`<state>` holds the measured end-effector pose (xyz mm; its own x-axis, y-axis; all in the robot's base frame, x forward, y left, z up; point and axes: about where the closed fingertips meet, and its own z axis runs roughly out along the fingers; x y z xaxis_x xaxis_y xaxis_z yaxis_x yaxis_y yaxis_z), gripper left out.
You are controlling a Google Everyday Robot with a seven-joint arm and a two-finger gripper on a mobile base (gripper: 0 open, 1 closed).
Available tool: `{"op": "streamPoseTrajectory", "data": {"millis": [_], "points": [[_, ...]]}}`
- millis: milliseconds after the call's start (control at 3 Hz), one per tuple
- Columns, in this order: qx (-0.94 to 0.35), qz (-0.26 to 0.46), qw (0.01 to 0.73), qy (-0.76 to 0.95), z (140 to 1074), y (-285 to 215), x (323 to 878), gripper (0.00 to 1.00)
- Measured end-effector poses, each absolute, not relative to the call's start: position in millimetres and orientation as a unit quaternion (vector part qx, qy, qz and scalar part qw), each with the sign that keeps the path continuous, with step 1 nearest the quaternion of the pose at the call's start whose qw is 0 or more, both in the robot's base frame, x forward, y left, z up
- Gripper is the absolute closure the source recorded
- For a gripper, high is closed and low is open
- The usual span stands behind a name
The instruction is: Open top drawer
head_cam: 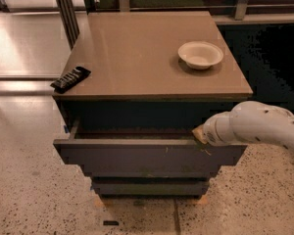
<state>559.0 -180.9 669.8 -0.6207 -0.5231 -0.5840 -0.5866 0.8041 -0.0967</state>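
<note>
The top drawer [137, 156] is the widest dark grey-olive front of the cabinet, with small pale scratches toward its right end. It stands pulled out a little, and a dark gap shows behind its upper edge. My gripper [200, 133] sits at the right end of that upper edge, at the end of my white arm [257, 126], which reaches in from the right. Its tip lies against or just behind the drawer front.
Two narrower dark drawer fronts [149, 180] sit below the top one. On the brown cabinet top [137, 53] a white bowl [201, 54] stands at the back right and a black remote [70, 78] lies at the left edge. Speckled floor [34, 199] surrounds the cabinet.
</note>
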Motion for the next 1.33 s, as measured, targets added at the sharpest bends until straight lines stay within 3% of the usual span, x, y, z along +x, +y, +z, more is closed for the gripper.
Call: {"op": "streamPoseTrajectory", "data": {"millis": [1000,1333], "points": [[-0.294,0.061,0.305,0.904,681.7,-179.2,523.4,1.00],[-0.272,0.063,0.313,0.908,702.5,-177.9,474.2,1.00]]}}
